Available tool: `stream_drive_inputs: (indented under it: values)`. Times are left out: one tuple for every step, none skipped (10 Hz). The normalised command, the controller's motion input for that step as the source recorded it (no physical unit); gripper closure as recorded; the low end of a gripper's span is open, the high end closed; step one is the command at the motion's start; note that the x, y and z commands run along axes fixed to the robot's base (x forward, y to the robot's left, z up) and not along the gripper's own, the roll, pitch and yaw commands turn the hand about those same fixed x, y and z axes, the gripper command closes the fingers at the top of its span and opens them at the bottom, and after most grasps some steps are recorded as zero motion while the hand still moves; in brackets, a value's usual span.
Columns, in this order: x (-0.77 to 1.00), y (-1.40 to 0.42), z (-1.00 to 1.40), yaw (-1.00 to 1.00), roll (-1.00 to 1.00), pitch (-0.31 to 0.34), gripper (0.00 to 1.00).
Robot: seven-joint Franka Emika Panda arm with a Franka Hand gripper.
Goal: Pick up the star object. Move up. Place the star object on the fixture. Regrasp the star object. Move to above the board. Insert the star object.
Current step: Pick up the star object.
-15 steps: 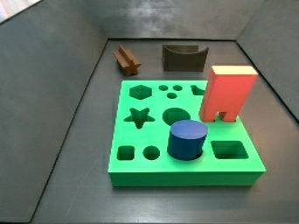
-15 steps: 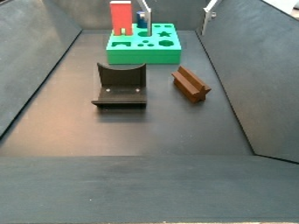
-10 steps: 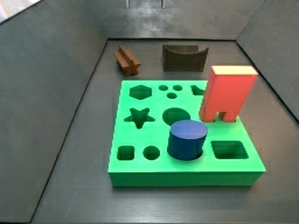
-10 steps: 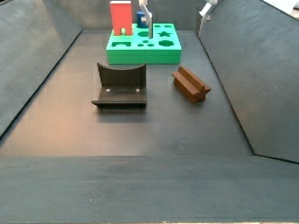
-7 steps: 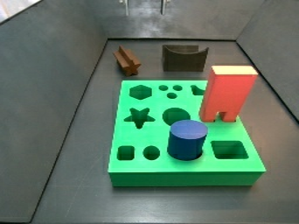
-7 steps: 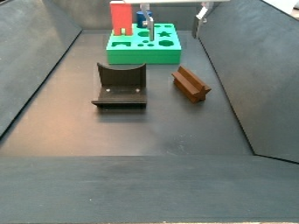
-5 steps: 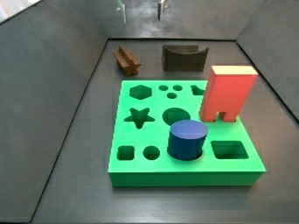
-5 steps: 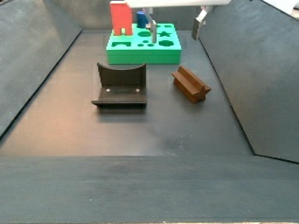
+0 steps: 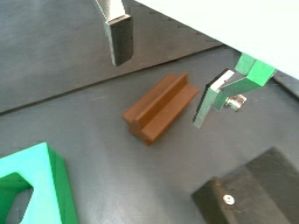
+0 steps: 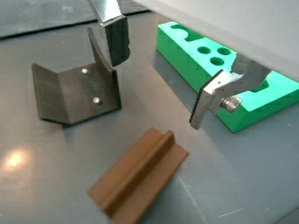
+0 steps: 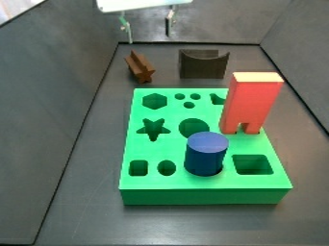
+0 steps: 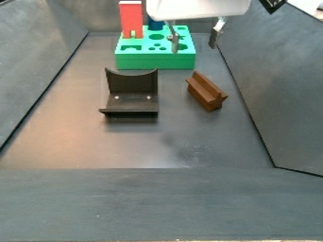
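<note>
In a side view the fixture (image 12: 128, 92) sits on the floor to the left, the star object (image 12: 206, 92) lies flat just right of it, and the gripper (image 12: 192, 36) hangs above, nearer the board (image 12: 157, 52). It has dropped into view over the last second and a half, so the pick-up approach is under way (nothing grasped yet). In a wrist view the star object (image 9: 159, 108) lies below the gap between the fingers (image 9: 117, 39), which are spread wide and hold nothing. Lowering onto the peg looks like the next need.
</note>
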Motion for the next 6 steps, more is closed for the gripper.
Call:
stream_drive_inputs:
  values:
    - [-0.03,-0.12,-0.5,0.29,0.0,-0.107,0.0]
    - [0.0,-0.04,-0.53,0.31,0.04,-0.087,0.0]
    - [0.0,-0.02,-0.5,0.33,0.07,-0.074,0.0]
    - [0.0,0.0,-0.44,0.28,0.07,-0.077,0.0]
    - [0.0,0.0,-0.44,0.25,0.1,-0.074,0.0]
    - [0.0,0.0,-0.41,0.22,0.08,-0.067,0.0]
